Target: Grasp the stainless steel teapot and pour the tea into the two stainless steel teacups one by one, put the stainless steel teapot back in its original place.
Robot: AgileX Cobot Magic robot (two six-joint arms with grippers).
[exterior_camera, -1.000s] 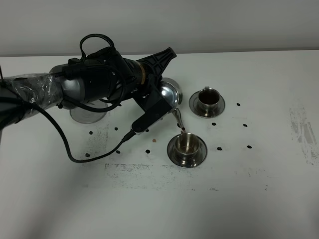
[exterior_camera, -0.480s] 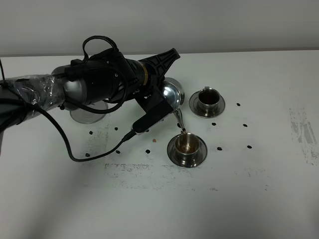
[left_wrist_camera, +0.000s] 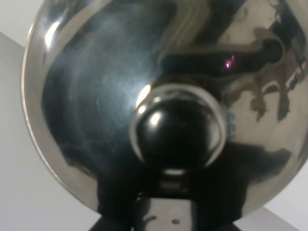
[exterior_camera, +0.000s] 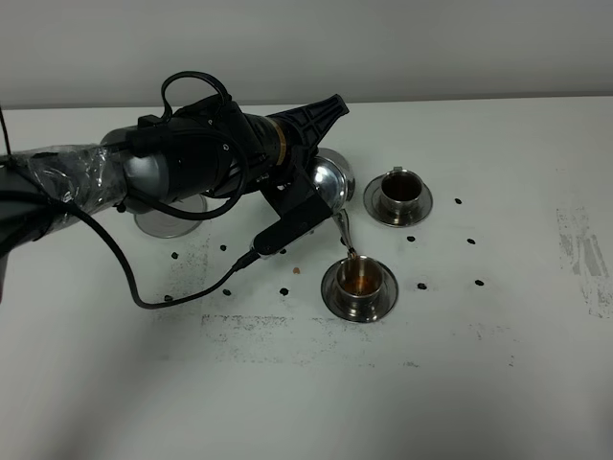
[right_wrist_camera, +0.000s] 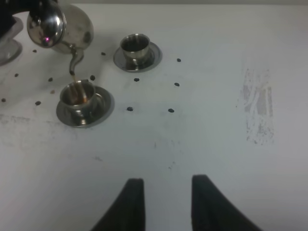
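The stainless steel teapot [exterior_camera: 328, 180] is held tilted above the table by my left gripper [exterior_camera: 305, 188], which is shut on its handle side. Its thin spout [exterior_camera: 343, 230] points down into the near teacup [exterior_camera: 360, 277], and brown tea runs into it. The far teacup [exterior_camera: 397, 190] on its saucer [exterior_camera: 421, 205] holds dark tea. The empty round saucer [exterior_camera: 170, 222] lies partly under my left arm. The left wrist view is filled by the teapot lid and knob [left_wrist_camera: 175, 127]. My right gripper [right_wrist_camera: 166, 202] is open and empty, well short of the near teacup [right_wrist_camera: 77, 93], far teacup [right_wrist_camera: 134, 44] and teapot [right_wrist_camera: 62, 26].
Small black marks [exterior_camera: 421, 286] dot the white table around the cups. A worn grey patch [exterior_camera: 584, 254] lies at the right. A black cable [exterior_camera: 144, 297] hangs from my left arm and loops low over the table at the left.
The near teacup has filled with brown tea as the pour runs on. The teapot and left arm have barely shifted. The far teacup has not moved.
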